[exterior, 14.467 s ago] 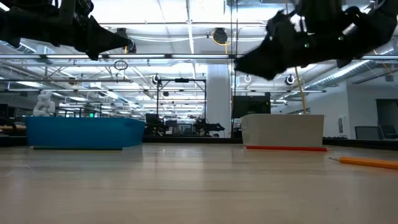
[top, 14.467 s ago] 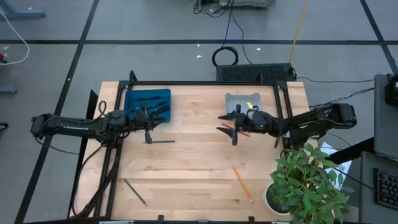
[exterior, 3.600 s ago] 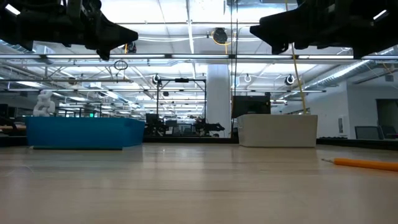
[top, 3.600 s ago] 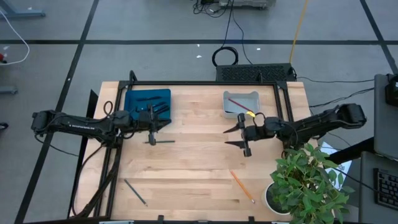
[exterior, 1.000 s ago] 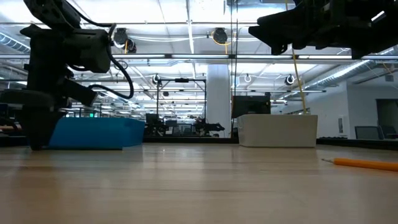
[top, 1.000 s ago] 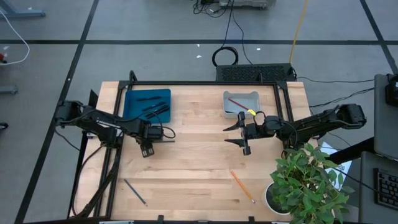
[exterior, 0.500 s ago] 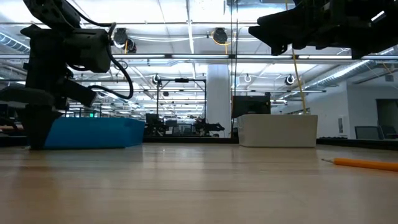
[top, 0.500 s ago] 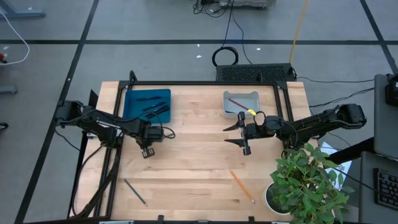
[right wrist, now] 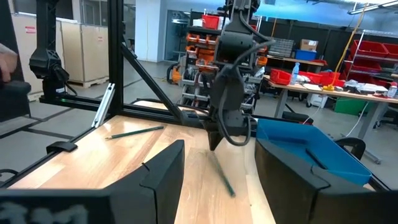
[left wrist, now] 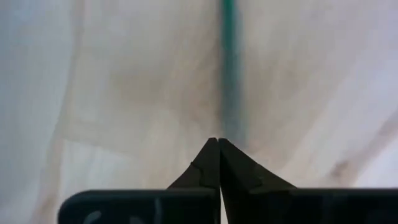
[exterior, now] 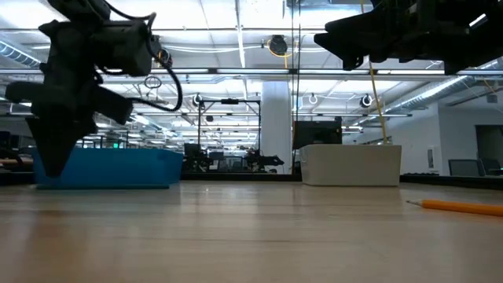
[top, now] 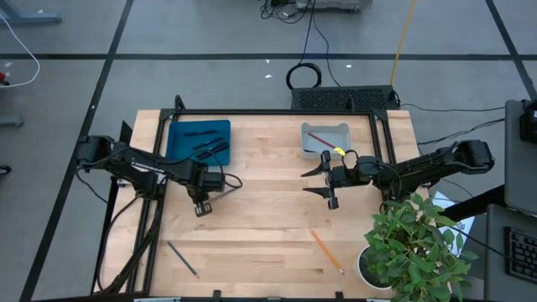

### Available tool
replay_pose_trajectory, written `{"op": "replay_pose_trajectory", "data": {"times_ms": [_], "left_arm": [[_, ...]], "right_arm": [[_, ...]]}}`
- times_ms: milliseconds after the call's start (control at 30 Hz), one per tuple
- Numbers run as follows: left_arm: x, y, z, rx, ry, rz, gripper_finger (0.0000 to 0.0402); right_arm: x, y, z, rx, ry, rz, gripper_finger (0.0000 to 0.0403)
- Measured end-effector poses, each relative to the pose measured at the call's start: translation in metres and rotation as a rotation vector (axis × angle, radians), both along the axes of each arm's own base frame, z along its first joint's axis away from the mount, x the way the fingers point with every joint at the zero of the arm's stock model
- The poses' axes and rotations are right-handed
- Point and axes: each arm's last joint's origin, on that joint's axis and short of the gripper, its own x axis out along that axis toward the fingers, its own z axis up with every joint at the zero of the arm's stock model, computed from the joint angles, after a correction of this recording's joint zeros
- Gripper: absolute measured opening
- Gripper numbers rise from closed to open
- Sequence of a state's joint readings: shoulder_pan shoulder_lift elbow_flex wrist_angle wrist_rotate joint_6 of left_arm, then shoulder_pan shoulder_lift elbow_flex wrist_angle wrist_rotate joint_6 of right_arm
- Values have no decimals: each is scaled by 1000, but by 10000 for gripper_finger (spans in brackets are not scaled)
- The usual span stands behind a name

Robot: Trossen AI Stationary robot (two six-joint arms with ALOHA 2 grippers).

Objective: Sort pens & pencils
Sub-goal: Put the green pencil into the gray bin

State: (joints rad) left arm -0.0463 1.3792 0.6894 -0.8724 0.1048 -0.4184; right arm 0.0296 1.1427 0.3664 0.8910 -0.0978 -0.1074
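Observation:
My left gripper points down over the table's left middle, shut on one end of a slim dark green stick. Whether the stick is a pen or a pencil, I cannot tell. My right gripper hovers open and level right of the middle, touching nothing. Dark pens lie in the blue tray. A red pencil lies in the white tray. An orange pencil and a grey pencil lie flat near the table's front edge. My left gripper has the stick's end at its shut fingertips, coming from above and pointing down. The stick runs away from the tips toward the table's right, along the line between the fingers. It slants down from the tips; whether its far end rests on the wood, I cannot tell.
A potted plant overhangs the table's front right corner. A black frame runs along the far edge. Bare wood lies between the two trays and across the middle.
My left gripper has shut at the stick's left end, then risen a little off the table and tipped slightly. The stick's held end has come up with it. My right gripper has risen a little and shifted.

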Motion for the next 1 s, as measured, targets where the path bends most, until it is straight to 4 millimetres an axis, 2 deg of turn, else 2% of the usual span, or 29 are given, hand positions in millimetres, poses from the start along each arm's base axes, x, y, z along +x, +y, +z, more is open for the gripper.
{"op": "replay_pose_trajectory", "data": {"times_ms": [233, 467, 600, 800, 1000], "left_arm": [[10, -8, 13, -15, -49, -5, 1], [12, -11, 14, -33, -62, -5, 1], [17, -19, 15, -46, -125, 6, 0], [23, -49, 18, -87, -227, 16, 0], [28, -97, 10, -100, -310, 27, 0]], "right_arm": [[0, 0, 0, -1, 1, 0, 185], [0, 0, 0, -1, 1, 0, 185], [0, 0, 0, -1, 1, 0, 185], [0, 0, 0, -1, 1, 0, 185], [0, 0, 0, -1, -3, 0, 185]]}}
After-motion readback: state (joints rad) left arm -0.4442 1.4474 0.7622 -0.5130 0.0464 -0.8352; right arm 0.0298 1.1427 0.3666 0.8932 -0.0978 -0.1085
